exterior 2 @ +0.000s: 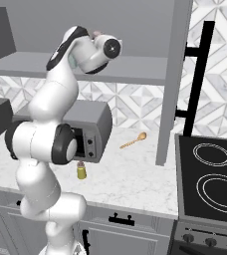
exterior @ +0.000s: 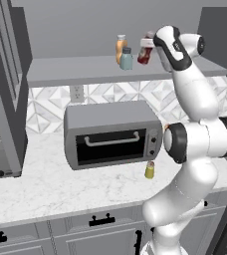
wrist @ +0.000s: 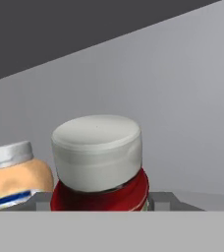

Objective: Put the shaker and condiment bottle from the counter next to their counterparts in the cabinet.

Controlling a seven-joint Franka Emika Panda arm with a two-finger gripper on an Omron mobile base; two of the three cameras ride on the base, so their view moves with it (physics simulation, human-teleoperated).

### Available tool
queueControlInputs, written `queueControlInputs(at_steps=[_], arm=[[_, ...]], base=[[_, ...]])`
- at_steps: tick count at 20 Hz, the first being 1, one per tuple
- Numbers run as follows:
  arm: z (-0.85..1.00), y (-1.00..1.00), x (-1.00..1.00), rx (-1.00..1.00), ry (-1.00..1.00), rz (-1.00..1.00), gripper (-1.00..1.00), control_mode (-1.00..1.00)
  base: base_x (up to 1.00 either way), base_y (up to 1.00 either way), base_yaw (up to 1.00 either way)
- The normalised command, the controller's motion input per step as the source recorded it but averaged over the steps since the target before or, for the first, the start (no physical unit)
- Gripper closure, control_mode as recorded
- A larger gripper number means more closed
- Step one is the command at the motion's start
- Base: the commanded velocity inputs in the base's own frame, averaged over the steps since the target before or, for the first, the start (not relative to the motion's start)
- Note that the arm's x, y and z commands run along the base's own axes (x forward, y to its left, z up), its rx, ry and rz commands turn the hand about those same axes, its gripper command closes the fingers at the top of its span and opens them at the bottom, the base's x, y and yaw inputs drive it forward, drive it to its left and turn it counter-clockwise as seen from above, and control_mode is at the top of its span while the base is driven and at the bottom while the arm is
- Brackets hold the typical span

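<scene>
My gripper is up at the cabinet, shut on the red condiment bottle, which leans a little over the shelf's right part. The hand view looks down on its white cap and red shoulder. Just left of it on the shelf stand the counterparts: the tall orange bottle and, in front of it, the pale teal shaker. The small yellow shaker stands upright on the counter, in front of the toaster oven's right corner.
A grey toaster oven sits on the counter under the shelf. A wooden spoon lies further right, near a grey upright panel. A black cooktop lies at the right, and a tall dark unit at the left.
</scene>
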Motion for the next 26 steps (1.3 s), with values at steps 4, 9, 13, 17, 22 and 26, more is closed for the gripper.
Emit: queueControlInputs(at_steps=[4,9,13,17,22,26], arm=[[0.0,0.0,0.48,0.0,-0.05,0.06,1.0,-1.0],[-0.01,0.0,0.33,0.0,-0.03,0.05,1.0,-1.0],[-0.13,0.0,0.16,0.0,0.0,0.04,1.0,-1.0],[-0.21,0.02,0.23,0.0,0.01,0.05,1.0,-1.0],[-0.36,0.19,0.07,0.0,0.13,0.08,1.0,-1.0],[-0.44,0.23,0.0,0.0,0.09,0.07,1.0,-1.0]], base=[[0.0,0.0,0.0],[0.0,0.0,0.0],[0.0,0.0,0.0],[0.0,0.0,0.0],[0.0,0.0,0.0],[0.0,0.0,0.0]])
